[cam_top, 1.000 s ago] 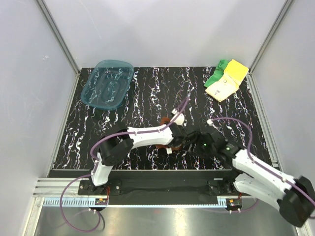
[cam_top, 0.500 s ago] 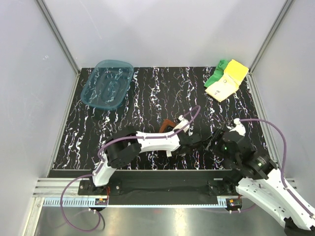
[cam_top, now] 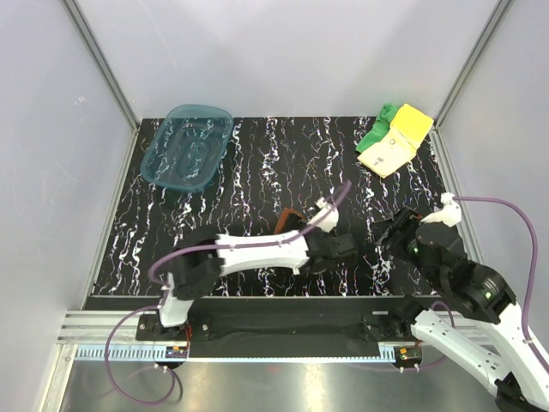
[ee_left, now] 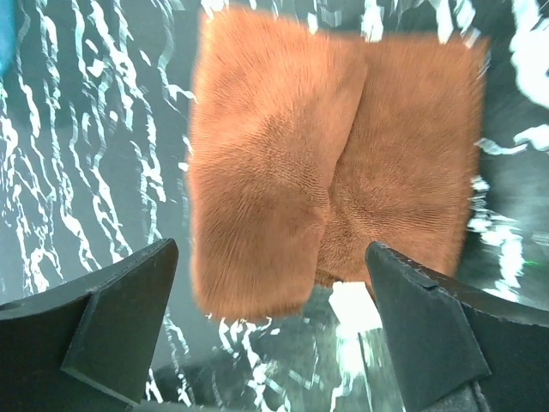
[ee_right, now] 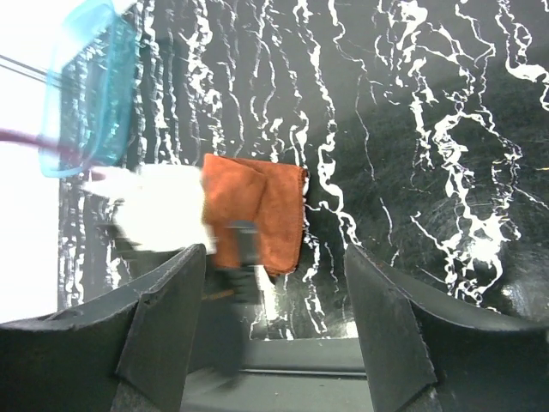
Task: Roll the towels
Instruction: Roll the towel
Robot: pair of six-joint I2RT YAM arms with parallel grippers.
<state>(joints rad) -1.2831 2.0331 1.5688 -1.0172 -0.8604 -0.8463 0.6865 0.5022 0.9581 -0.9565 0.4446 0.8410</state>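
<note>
Here lie one rust-brown towel [ee_left: 334, 172], one yellow towel [cam_top: 399, 142], one green towel [cam_top: 376, 130].

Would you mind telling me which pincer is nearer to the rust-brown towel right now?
Left. The left pincer hangs open right over the rust-brown towel at its edge; the right pincer, also open, sits well apart, off to the towel's right.
</note>
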